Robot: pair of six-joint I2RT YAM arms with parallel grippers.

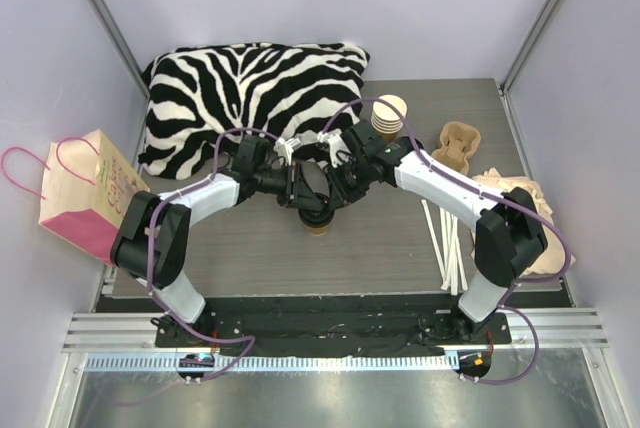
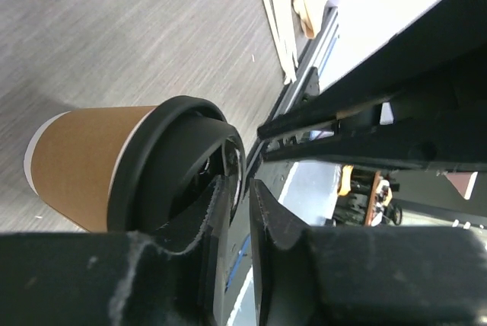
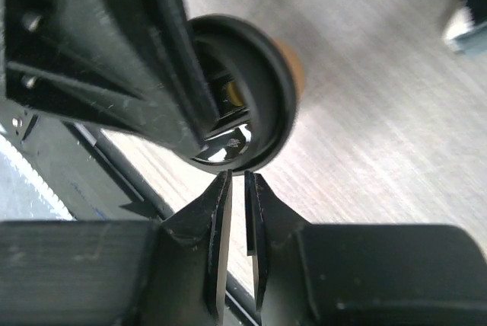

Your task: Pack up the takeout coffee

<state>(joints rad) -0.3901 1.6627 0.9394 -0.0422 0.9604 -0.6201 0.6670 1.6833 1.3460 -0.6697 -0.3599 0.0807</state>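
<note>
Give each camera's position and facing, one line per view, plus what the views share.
Top external: above and behind the bases, looking down on the table; the left gripper and right gripper meet over the takeout coffee.
Left wrist: on the left arm, looking along its own fingers at the coffee's lid; the right arm crosses at right.
Right wrist: looking past its own fingers onto the lid, the left gripper across it.
Shared: all three show the takeout coffee.

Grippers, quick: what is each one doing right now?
Left gripper: nearly closed at the lid of the takeout coffee; grip cannot be told.
Right gripper: nearly closed, nothing between its fingers.
</note>
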